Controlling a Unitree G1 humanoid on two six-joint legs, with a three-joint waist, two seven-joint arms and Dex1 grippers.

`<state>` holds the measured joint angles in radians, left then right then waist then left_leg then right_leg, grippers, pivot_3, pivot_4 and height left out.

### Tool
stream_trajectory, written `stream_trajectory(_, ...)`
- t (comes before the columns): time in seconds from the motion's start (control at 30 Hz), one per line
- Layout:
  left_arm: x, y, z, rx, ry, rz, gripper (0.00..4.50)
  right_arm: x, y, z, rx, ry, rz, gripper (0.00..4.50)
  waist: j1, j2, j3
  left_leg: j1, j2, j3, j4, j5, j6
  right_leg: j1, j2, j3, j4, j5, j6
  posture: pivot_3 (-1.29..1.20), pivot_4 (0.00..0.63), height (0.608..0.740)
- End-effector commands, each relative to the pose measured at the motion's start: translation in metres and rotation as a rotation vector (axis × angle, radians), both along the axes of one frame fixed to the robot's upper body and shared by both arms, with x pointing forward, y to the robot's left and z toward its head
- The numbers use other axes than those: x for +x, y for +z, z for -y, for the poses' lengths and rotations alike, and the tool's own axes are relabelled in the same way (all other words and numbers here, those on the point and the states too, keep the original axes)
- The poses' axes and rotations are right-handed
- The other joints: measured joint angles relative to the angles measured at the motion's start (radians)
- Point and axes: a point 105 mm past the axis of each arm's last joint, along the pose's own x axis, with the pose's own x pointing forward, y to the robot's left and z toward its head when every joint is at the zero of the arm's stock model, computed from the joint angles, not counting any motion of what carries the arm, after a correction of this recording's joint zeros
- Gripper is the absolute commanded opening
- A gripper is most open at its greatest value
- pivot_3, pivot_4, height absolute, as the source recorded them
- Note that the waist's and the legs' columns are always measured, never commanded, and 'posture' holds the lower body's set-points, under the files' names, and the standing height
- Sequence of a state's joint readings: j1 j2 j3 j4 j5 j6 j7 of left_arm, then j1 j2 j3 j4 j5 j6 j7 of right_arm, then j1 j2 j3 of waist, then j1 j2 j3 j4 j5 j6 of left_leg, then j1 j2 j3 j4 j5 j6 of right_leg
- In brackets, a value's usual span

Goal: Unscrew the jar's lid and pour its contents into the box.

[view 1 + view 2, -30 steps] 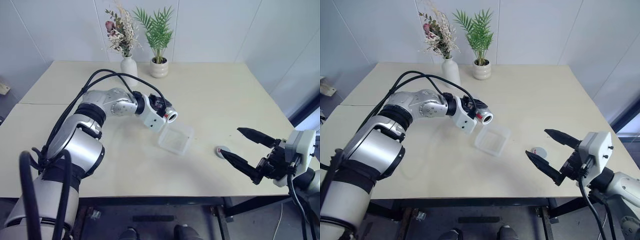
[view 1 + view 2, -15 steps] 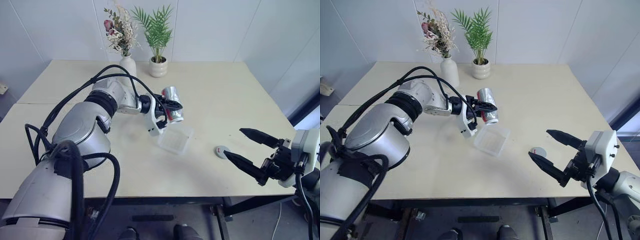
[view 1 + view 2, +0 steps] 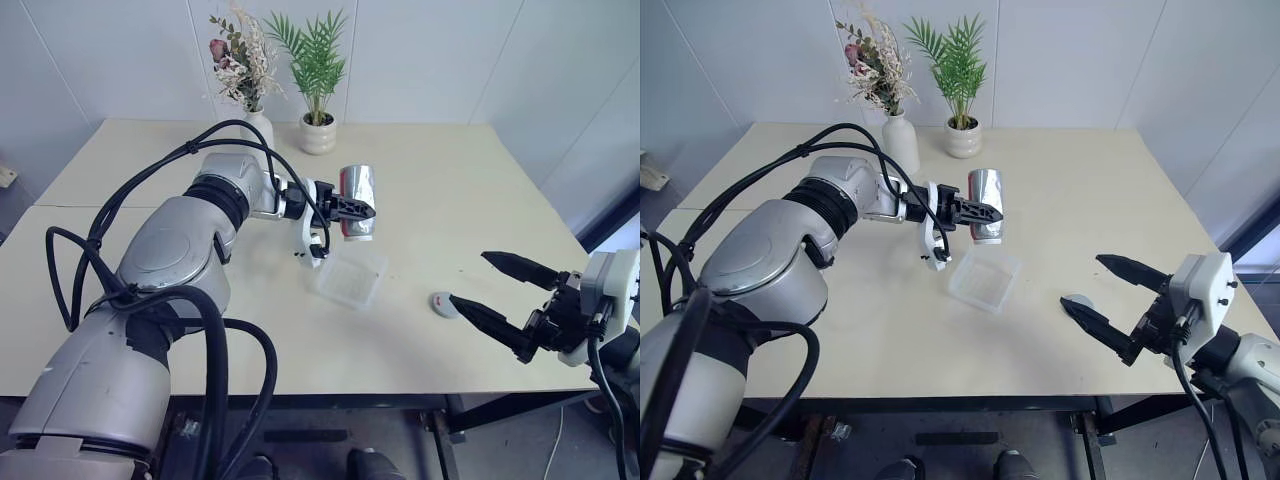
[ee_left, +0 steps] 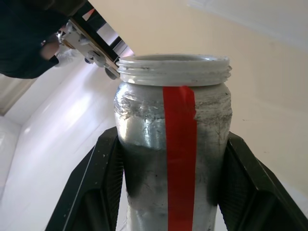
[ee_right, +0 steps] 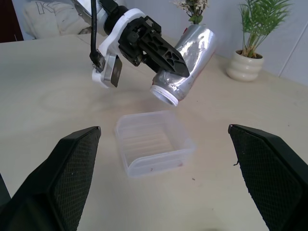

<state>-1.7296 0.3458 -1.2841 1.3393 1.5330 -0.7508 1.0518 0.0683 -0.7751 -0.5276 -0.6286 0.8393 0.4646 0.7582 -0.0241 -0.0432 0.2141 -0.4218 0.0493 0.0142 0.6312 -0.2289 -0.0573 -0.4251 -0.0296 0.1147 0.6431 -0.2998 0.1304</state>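
Since the earlier frame, left end effector (image 3: 352, 211), clenched on the jar (image 3: 357, 200), has rolled its mouth down, box (image 3: 351, 278) directly at 6 o'clock below.

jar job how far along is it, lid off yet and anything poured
Done: the lid is off, lying on the table near the open right gripper. In hand: the left gripper holds the jar mouth-down over the box. Left: the pour itself; I can't make out contents in the box.

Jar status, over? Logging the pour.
Left gripper shut on jar, upended over box. Right gripper open, empty. Lid on table. Nothing obstructing.
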Motion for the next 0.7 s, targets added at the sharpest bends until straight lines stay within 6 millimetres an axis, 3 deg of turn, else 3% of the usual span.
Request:
stream_trajectory(0.03, -0.009, 0.024, 0.014, 0.009, -0.099, 0.098, 2.28, -0.002, 0.007, -0.001, -0.029, 0.012, 0.034, 4.48, 0.001, 0.0, 0.0, 0.0, 0.0, 0.0, 0.0, 0.0, 0.0, 0.0, 0.0, 0.0, 0.0, 0.0, 0.0, 0.0, 0.15, 0.74)
stream_trajectory(0.53, -0.012, 0.001, 0.014, 0.238, -0.244, 0.231, 2.28, 0.003, 0.008, -0.003, -0.036, 0.038, 0.022, 4.48, 0.004, 0.0, 0.0, 0.0, 0.0, 0.0, 0.0, 0.0, 0.0, 0.0, 0.0, 0.0, 0.001, 0.0, 0.0, 0.0, 0.15, 0.74)
stream_trajectory(0.7, -0.009, 0.016, 0.02, 0.188, -0.228, 0.306, 2.28, 0.005, 0.008, -0.006, -0.035, 0.049, 0.021, 4.48, 0.012, 0.0, 0.0, 0.0, 0.0, 0.0, 0.001, 0.0, 0.0, 0.0, 0.0, 0.0, 0.002, 0.0, 0.0, 0.0, 0.15, 0.74)
